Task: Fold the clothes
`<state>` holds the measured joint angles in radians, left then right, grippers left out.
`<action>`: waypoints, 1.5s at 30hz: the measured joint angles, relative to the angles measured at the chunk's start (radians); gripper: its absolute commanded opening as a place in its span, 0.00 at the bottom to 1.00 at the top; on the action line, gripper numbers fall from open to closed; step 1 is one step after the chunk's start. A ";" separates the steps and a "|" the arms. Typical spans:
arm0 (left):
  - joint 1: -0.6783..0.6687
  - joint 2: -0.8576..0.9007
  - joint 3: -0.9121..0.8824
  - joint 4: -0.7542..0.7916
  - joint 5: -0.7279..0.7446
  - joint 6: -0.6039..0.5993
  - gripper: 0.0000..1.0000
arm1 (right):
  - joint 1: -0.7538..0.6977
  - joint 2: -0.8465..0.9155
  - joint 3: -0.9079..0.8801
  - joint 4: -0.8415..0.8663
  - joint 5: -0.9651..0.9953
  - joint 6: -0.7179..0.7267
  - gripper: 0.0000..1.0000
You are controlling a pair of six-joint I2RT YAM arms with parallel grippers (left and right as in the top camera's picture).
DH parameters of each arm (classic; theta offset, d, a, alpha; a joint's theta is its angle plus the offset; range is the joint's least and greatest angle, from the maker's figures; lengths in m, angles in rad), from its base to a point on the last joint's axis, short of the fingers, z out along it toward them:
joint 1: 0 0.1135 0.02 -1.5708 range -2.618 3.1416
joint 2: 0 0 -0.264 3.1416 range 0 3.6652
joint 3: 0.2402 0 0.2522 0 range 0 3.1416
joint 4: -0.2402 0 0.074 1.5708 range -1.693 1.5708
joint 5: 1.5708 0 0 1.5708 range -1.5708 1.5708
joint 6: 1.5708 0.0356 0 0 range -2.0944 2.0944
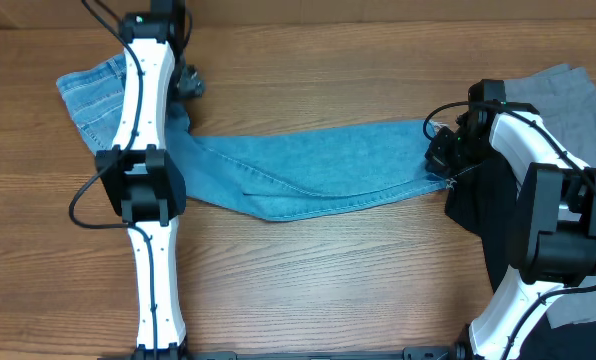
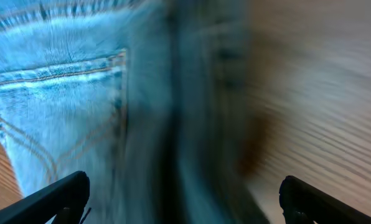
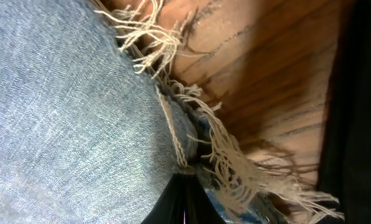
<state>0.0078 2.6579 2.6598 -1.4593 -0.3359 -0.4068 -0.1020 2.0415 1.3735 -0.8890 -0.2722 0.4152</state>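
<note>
Wood-grain table (image 1: 378, 290) is seen beneath everything, and the jeans (image 1: 318, 170) are laid across it lengthwise, with the waist at the far left and the legs drawn out to the right.

The step in hand is judged to be the first fold, with the leg ends to be carried over toward the waist. For this to be done well, both layers of cloth should be kept in the grip together. The cloth should be lifted only enough to clear the wood. The carry should be kept straight along the legs, so that the edges are stacked evenly. The waist end should be held flat, so that the whole garment is not dragged along. The slanting crease across the middle is best flattened before the fold is pressed.

At the right gripper (image 3: 184, 200) the jaws are seen pressed together, and the frayed hem (image 3: 223, 143) appears to be pinched between them, its loose threads spilling onto the wood. At the left gripper (image 2: 184, 183) the jaws are spread wide and nothing is held. That view is blurred, but a stitched back pocket (image 2: 61, 106) can be made out below the fingers, so the gripper is placed over the seat of the jeans. Whether the cloth is touched there cannot be told.

Further out, a black garment (image 1: 473, 215) is found just beside the hem, and a grey garment (image 1: 558, 95) lies near the table's right edge, with neither one gripped
</note>
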 measured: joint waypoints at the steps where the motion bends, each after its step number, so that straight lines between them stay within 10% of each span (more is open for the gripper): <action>1: 0.007 0.017 0.000 0.001 -0.014 -0.006 1.00 | 0.000 0.000 0.000 -0.003 0.000 0.000 0.04; 9: 0.069 0.052 -0.002 0.051 -0.074 -0.014 0.93 | 0.000 0.000 0.000 -0.005 0.000 0.000 0.04; 15: 0.074 0.052 -0.002 0.051 -0.081 -0.023 0.32 | 0.000 0.000 0.000 -0.011 0.000 -0.001 0.04; 23: 0.073 0.033 0.028 0.014 -0.088 -0.040 0.29 | 0.000 0.000 0.000 -0.019 0.019 0.000 0.04; 30: 0.105 -0.197 0.079 -0.068 -0.117 -0.058 0.04 | 0.000 0.000 0.000 -0.020 0.026 -0.001 0.04; 38: 0.278 -0.441 0.127 -0.225 -0.124 -0.111 0.10 | 0.000 0.000 0.000 -0.020 0.028 -0.001 0.04; 43: 0.360 -0.417 0.119 -0.182 0.064 -0.082 0.78 | 0.000 0.000 0.000 -0.018 0.028 -0.001 0.04; 45: 0.362 -0.394 0.112 -0.145 0.164 -0.043 0.90 | 0.000 0.000 0.000 -0.016 0.026 -0.001 0.04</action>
<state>0.3702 2.2639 2.7720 -1.6039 -0.1715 -0.4496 -0.1020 2.0415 1.3739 -0.9051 -0.2462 0.4145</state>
